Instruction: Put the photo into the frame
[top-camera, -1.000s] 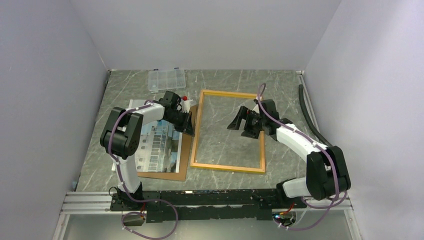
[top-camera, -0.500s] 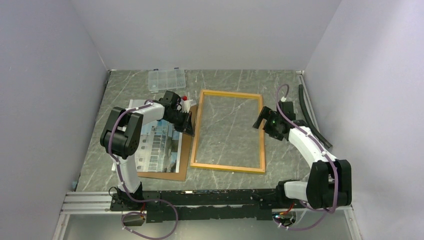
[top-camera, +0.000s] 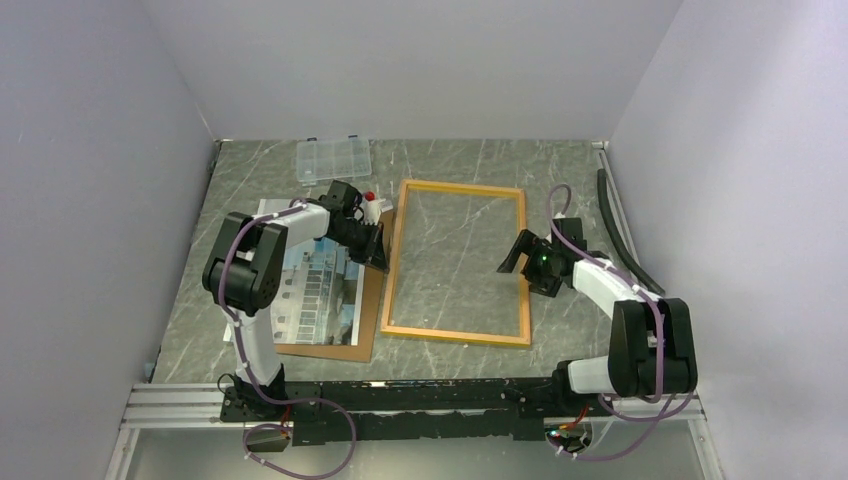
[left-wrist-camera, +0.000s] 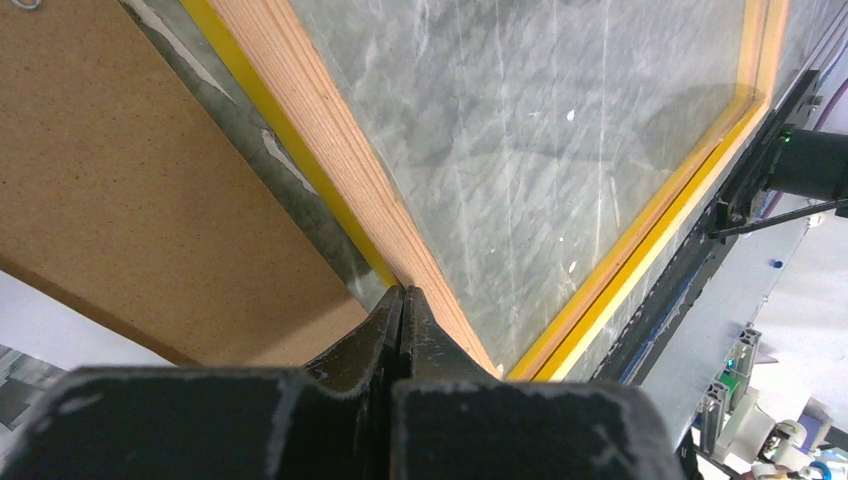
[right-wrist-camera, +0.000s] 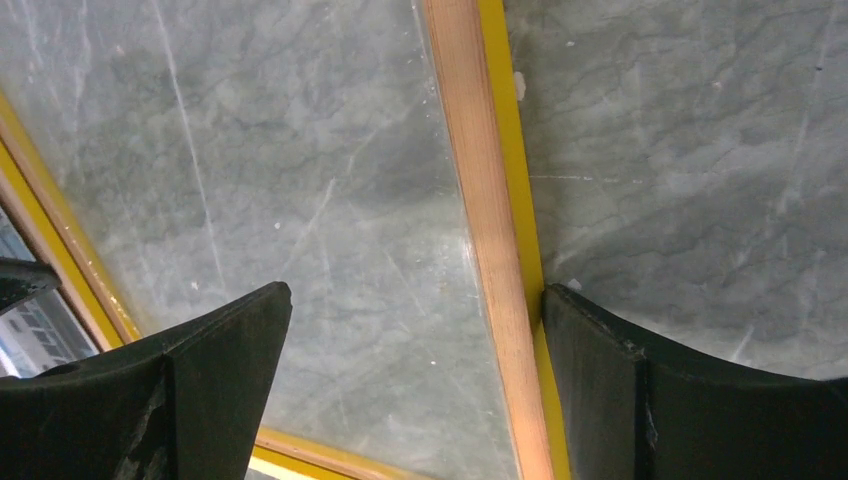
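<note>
If the right claw (top-camera: 530, 266), wide apart astride the right rail of the frame (top-camera: 455, 334) lying mid-way across the worktop (top-camera: 570, 170), shuts off-centre, the frame may skid, since the left claw (left-wrist-camera: 402, 300), tips pressed together, merely touches its left rail; the photo (top-camera: 310, 290) lies near the worktop's left edge.

- The surface (top-camera: 450, 160) is a grey-green marble-patterned top with pale veins, walled in on the left, far and right sides.
- The frame (top-camera: 455, 335) lies flat in the middle, its long sides running near to far. The marble shows through its pane.
- A brown backing board (top-camera: 368, 320) lies flat left of the frame, with a thin strip of bare surface between them.
- The photo (top-camera: 310, 300) covers most of that board.
- A clear plastic compartment box (top-camera: 333, 158) sits at the far left.
- A black hose (top-camera: 606, 200) runs along the right edge.
</note>
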